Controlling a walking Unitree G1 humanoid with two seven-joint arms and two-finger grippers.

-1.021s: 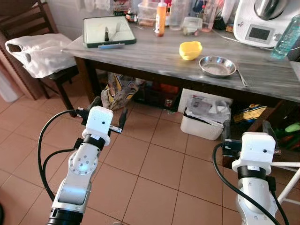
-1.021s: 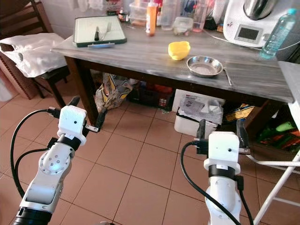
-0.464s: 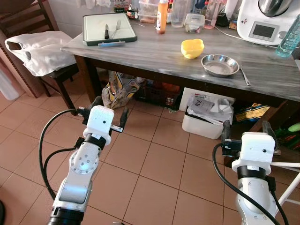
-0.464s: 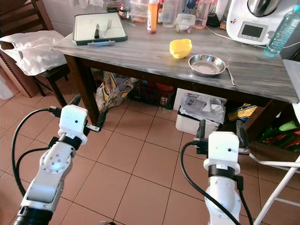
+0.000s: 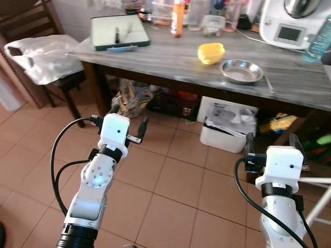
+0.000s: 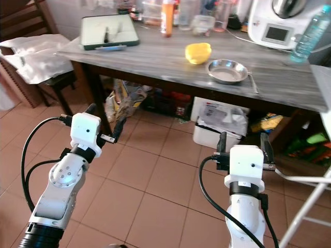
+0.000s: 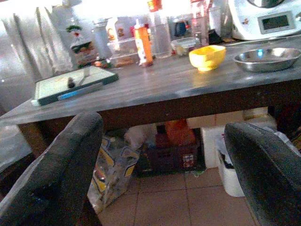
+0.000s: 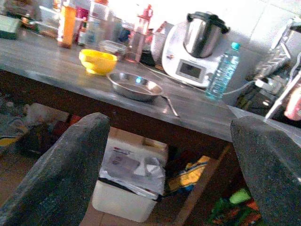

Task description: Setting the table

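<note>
1. Left eye view: we see a grey wooden table ahead, carrying a yellow bowl, a metal plate just beside it, and a green tray near the far left corner. An orange bottle and a white kitchen machine stand along the back edge. The left gripper is held over the tiled floor, short of the table, fingers spread and empty. The right gripper is raised likewise, released, holding nothing.
2. Right eye view: same scene. We note a white plastic bag on a chair left of the table, a white bin under it, and a water bottle at the right end.
3. Left wrist view: both fingers stand wide apart, nothing between them. The tray holds cutlery; bowl and plate sit further along the tabletop.
4. Right wrist view: fingers wide apart and empty. A spoon lies touching the plate's rim; the bowl is just beside the plate.
</note>
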